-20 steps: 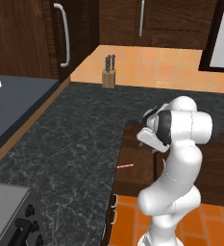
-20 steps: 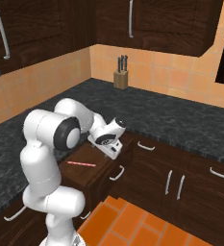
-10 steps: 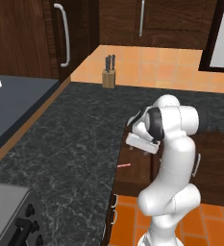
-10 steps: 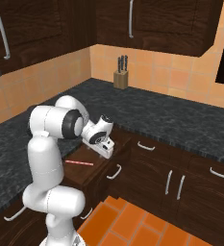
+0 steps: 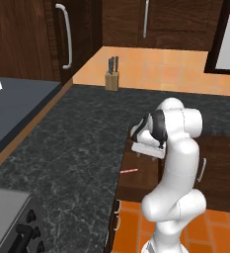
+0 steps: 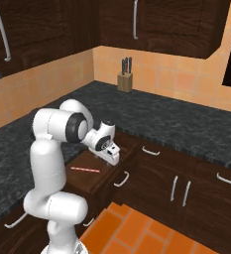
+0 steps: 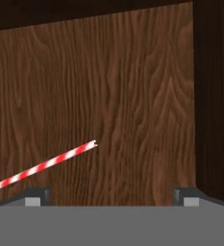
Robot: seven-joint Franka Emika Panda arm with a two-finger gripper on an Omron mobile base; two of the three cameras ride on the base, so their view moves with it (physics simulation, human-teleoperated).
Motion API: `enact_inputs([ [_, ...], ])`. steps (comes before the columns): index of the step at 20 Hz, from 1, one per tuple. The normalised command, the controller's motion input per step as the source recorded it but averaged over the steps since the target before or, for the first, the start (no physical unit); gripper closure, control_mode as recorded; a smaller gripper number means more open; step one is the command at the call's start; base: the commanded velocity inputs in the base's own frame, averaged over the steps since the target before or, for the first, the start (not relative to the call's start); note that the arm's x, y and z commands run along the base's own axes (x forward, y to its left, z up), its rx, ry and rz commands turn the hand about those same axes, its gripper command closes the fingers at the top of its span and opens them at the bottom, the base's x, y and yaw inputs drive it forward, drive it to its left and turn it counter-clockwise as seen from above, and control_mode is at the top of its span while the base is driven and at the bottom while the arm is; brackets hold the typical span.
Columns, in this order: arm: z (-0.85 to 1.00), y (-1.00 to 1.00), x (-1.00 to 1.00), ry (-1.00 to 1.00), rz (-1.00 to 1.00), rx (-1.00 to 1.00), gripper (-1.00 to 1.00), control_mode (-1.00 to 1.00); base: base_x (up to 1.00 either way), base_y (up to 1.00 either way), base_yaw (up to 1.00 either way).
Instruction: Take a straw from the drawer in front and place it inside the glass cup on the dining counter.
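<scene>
Care with alignment matters most at this step, which I judge to be the approach to the thin red-and-white striped straw [image 7: 43,166]: the white arm's two-finger gripper [image 7: 111,194] should first shift toward the stick, turn so its fingers straddle the thin shaft across its length, and only then descend and close near the stick's middle, so it does not roll or pivot away on the smooth wood. A slow, straight descent would help, since so slight an object is easily nudged aside by a fingertip.

In the hand view the two dark finger tips stand wide apart with nothing between them, aimed down at the brown wooden floor of the open dark brown drawer [image 7: 132,96]. The straw lies flat on that floor, off to the left of the gripper in this view, slanting so that its near end points toward the gap between the fingers without reaching it; it is not touched.

From the right base view the gripper [image 6: 110,154] hangs over the drawer [image 6: 94,181], with the straw [image 6: 85,169] lying apart from it, on the side nearer the arm's base.
</scene>
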Motion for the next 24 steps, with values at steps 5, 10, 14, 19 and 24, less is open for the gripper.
enact_inputs([
  [5,-0.21,-0.99,-0.39,0.01,0.0,-0.03,-1.0,-1.0,0.0,0.0,0.0],
  [10,-0.08,-1.0,-0.5,0.0,0.0,-0.02,-1.0,-1.0,0.0,0.0,0.0],
  [14,-0.03,-1.0,-0.5,0.0,0.0,-0.02,-1.0,-1.0,0.0,0.0,0.0],
  [19,0.19,-0.1,-0.34,0.0,-0.01,-0.01,-1.0,-1.0,0.0,0.0,0.0],
  [24,0.41,0.86,-0.02,0.0,-0.11,-0.03,-1.0,-1.0,0.0,0.0,0.0],
])
